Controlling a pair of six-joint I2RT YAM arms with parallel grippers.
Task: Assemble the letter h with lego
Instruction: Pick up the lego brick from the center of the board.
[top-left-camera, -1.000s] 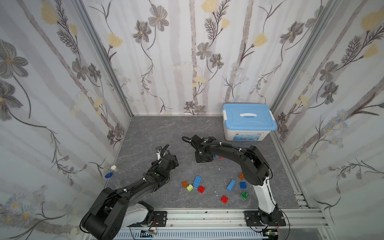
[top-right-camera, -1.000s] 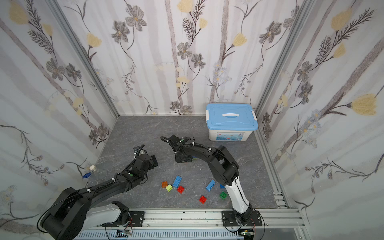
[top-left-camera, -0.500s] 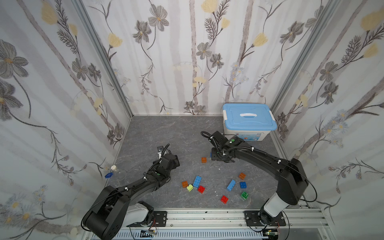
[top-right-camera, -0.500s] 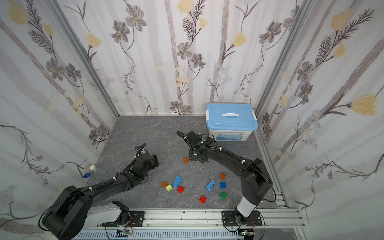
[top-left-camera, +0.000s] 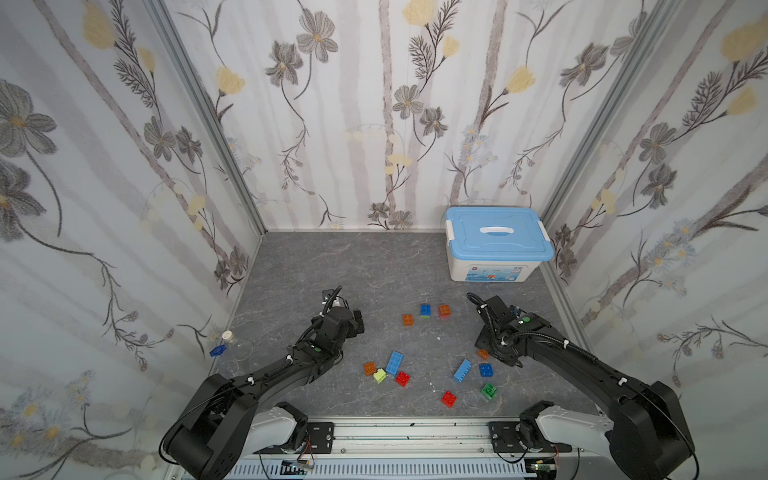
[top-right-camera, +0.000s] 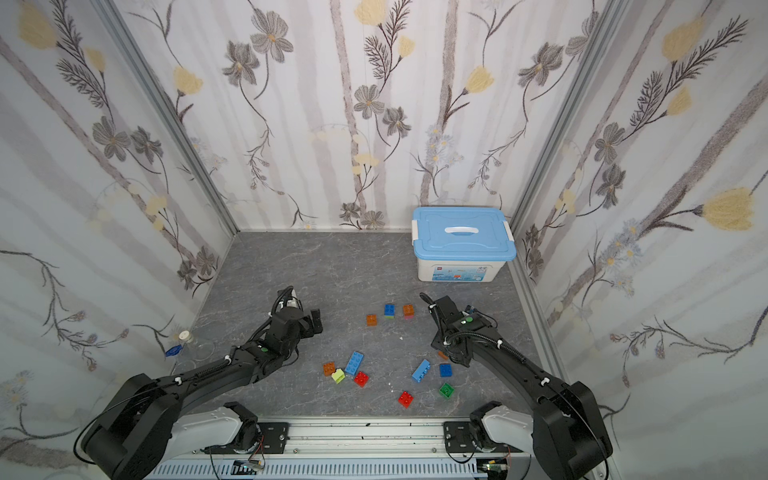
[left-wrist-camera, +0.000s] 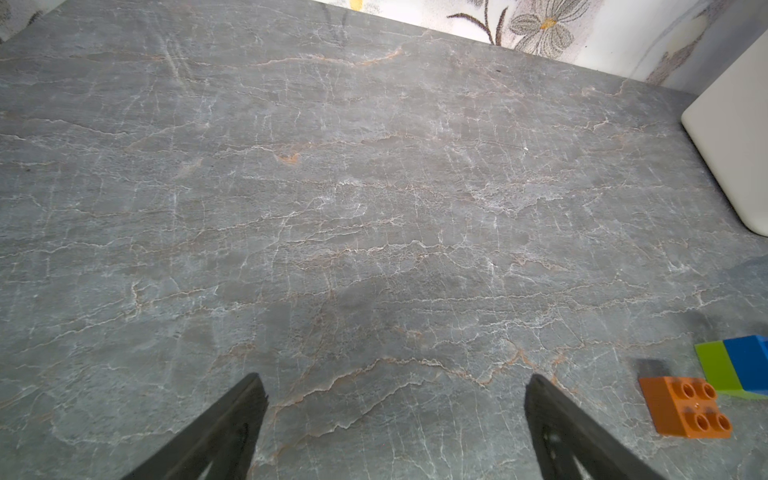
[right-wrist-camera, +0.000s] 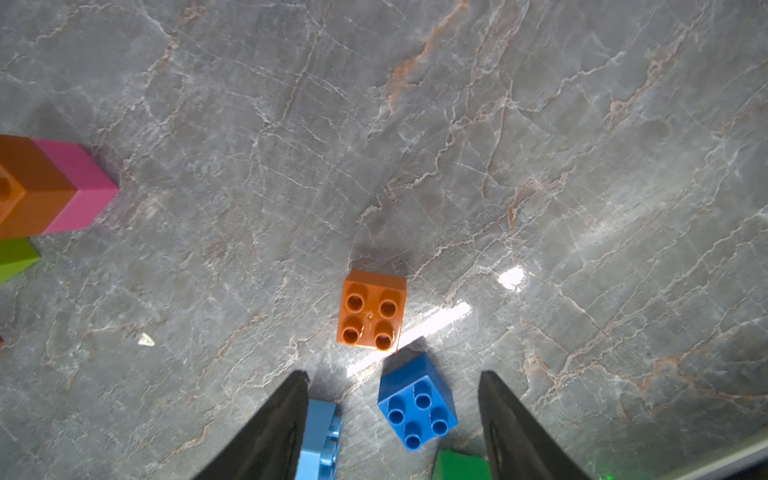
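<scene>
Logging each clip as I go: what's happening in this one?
Two robot arms work over a grey table strewn with loose lego bricks. The left gripper hangs open over bare table, holding nothing. The right gripper, jaws apart and empty, hovers above an orange brick and a blue brick. Two two-brick stacks stand farther back; no h is built.

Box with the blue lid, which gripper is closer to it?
Right. The right gripper hangs over loose bricks just in front of the box, on the robot's side. The left gripper is farther off, diagonally across the floor toward the robot's left.
</scene>
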